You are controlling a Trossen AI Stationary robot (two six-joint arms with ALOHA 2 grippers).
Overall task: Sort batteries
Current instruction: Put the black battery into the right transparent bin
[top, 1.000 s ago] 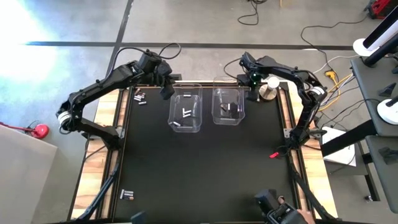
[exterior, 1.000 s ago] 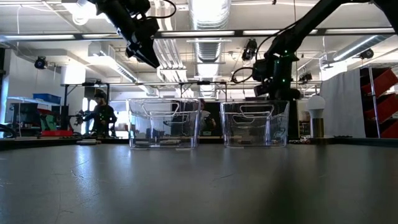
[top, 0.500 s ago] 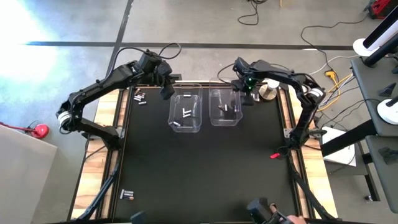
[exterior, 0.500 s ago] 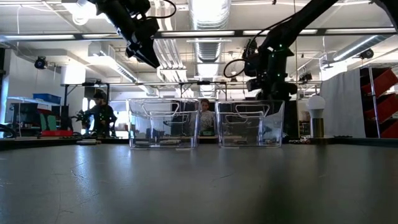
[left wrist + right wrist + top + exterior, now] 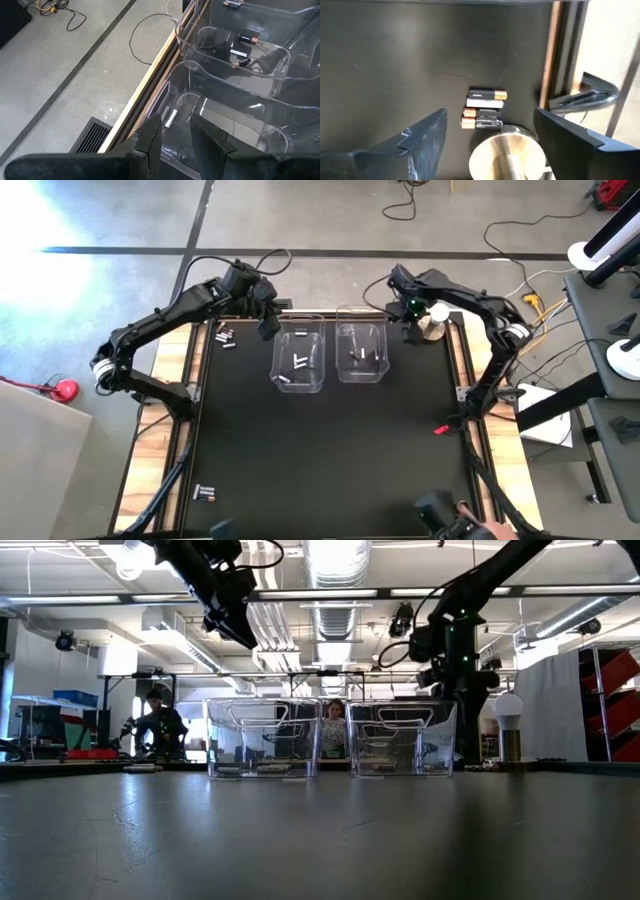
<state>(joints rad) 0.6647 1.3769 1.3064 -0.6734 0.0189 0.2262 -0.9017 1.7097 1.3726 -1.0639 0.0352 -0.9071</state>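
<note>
At the desk's far edge, your right gripper (image 5: 490,145) hangs wide open and empty above four batteries (image 5: 484,110) beside a metal post (image 5: 506,152). Your left gripper (image 5: 172,137) hovers over the left bin (image 5: 299,360), jaws slightly apart; I cannot tell if it holds anything. Both bins hold batteries.

Two clear bins (image 5: 299,361) (image 5: 361,352) side by side at the black mat's (image 5: 320,450) far end. Small lamp (image 5: 510,725) by the right bin, red fire extinguisher (image 5: 62,389) on floor, two people (image 5: 160,725) (image 5: 333,730) in background.
</note>
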